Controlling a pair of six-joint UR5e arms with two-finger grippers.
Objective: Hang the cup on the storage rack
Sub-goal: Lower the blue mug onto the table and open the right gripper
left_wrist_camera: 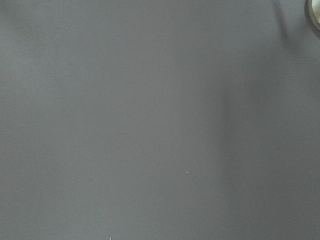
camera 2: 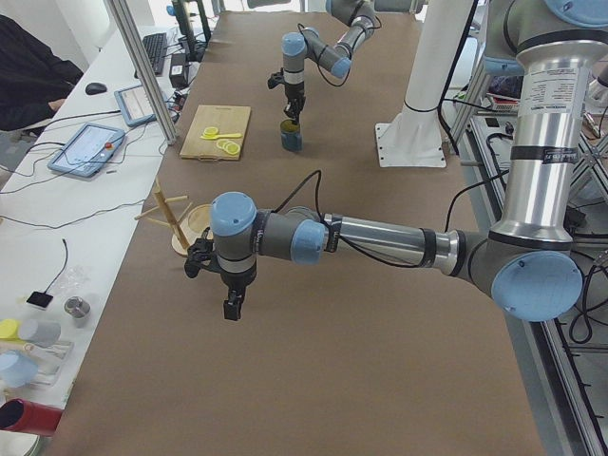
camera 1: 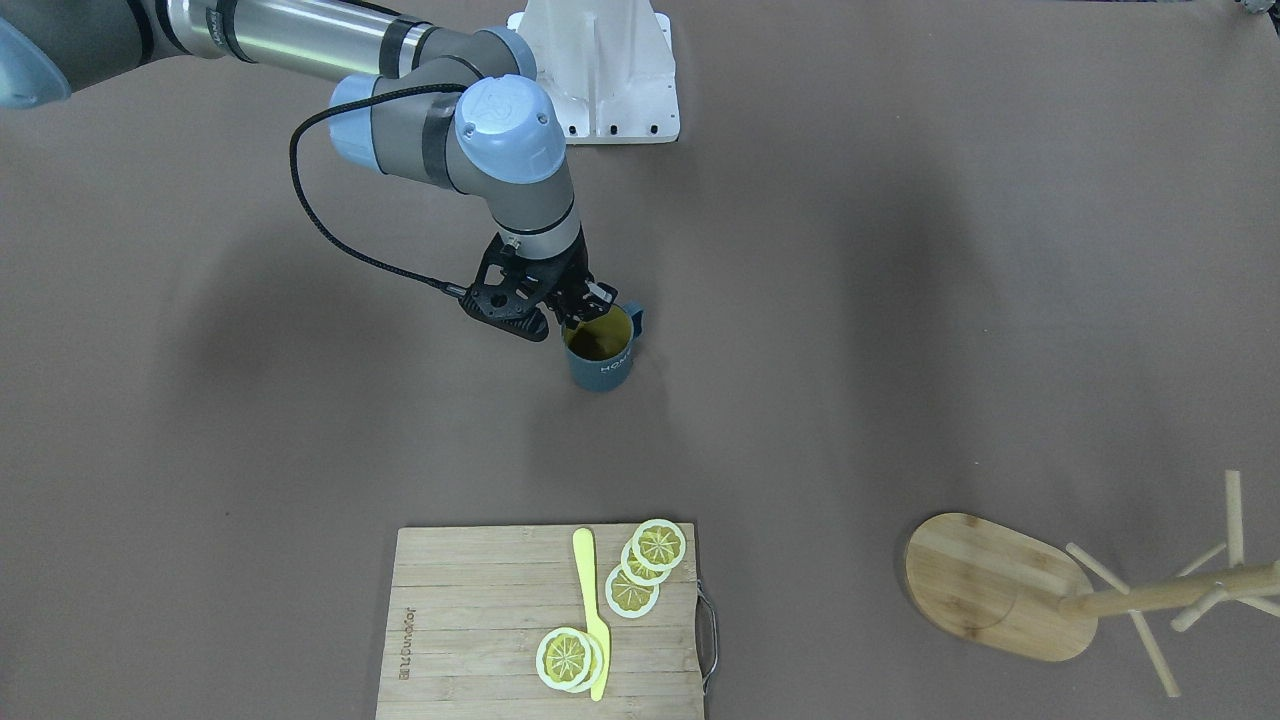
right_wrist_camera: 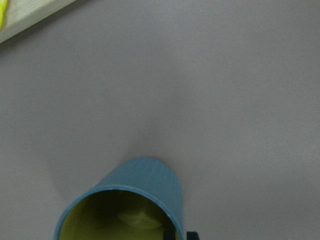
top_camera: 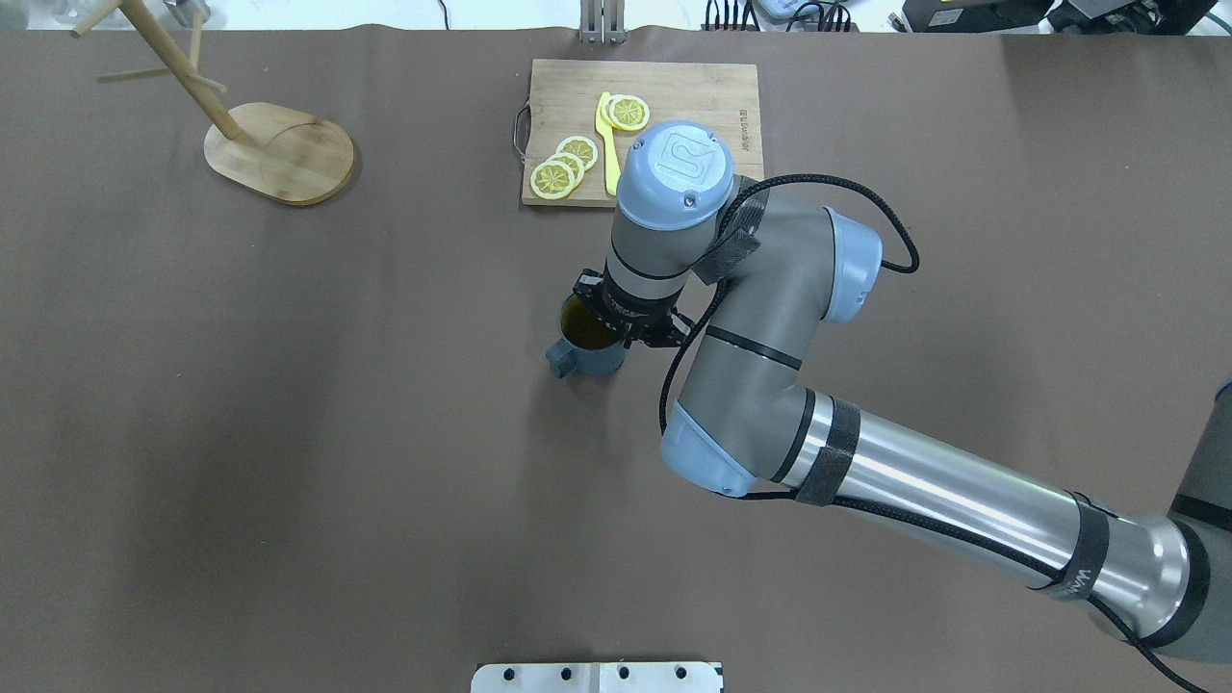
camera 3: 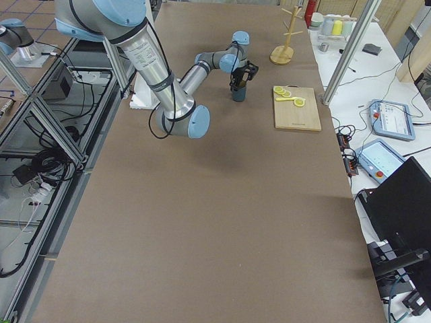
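The dark teal-blue cup stands upright mid-table, its yellowish inside showing and its handle turned toward the robot's left. My right gripper comes down on it from above. In the right wrist view its fingertips straddle the cup wall at the rim, shut on it. The bamboo storage rack stands far off at the table's left far corner. My left gripper hangs over bare table near the rack; I cannot tell if it is open or shut.
A bamboo cutting board with lemon slices and a yellow knife lies just beyond the cup. A white mount plate sits at the robot's edge. A person sits at the side desk.
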